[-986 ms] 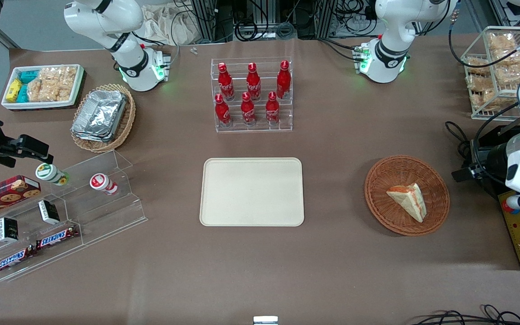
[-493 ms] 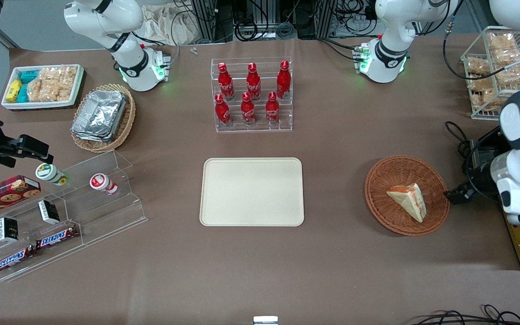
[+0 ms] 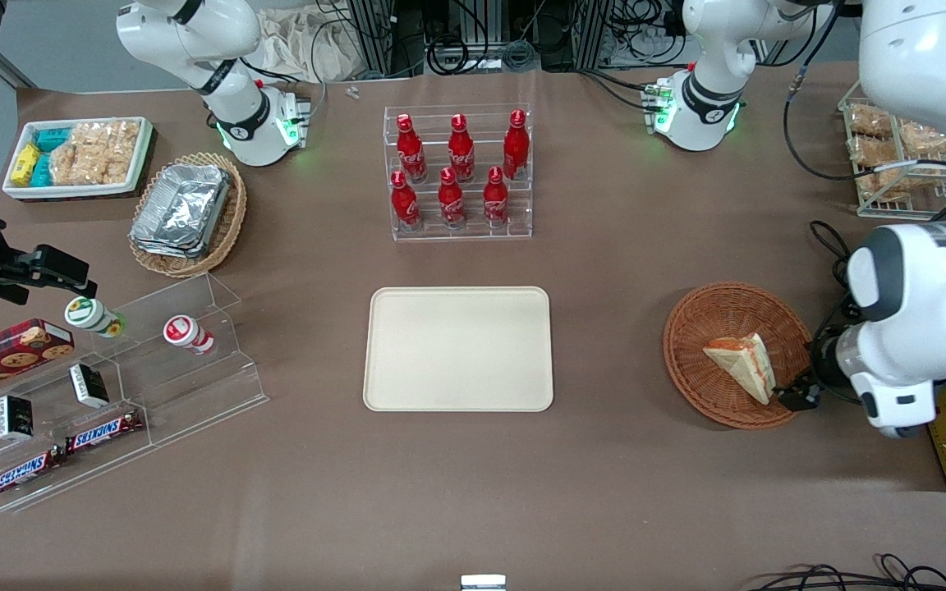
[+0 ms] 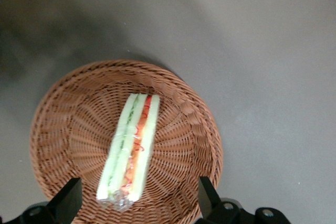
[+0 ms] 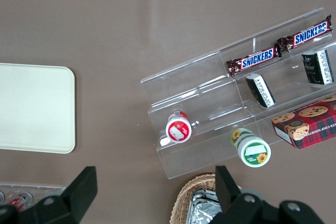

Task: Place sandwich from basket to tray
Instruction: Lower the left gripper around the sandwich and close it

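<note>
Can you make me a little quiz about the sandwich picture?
1. True or false: the triangular white-bread sandwich lies in the round reddish-brown wicker basket.
2. How many red bottles stand in the clear rack?
3. Where is the left arm's gripper? A) over the flat cream rectangular tray B) at the basket's rim, jaws open C) beside the bottles

Key:
1. True.
2. Six.
3. B; the wrist view shows the open jaws spread wider than the sandwich, not touching it.
</note>
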`<state>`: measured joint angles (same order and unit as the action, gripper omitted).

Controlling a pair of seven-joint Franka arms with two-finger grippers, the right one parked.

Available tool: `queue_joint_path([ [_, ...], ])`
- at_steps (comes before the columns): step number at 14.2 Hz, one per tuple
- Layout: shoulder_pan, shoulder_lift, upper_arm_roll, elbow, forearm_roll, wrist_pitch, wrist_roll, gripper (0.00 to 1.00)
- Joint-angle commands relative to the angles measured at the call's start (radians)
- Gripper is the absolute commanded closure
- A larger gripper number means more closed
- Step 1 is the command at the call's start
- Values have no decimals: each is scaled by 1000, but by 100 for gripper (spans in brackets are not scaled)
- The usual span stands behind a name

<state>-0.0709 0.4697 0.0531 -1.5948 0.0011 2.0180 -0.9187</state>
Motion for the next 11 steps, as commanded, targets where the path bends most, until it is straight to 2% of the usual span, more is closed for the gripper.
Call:
queue_joint_path([
  [1,-9,10,5,-37,-6,71,-32,1],
  [4,-7,6,5,-126,-6,178,-35,1],
  [11,-7,6,5,-184,-7,208,-35,1],
])
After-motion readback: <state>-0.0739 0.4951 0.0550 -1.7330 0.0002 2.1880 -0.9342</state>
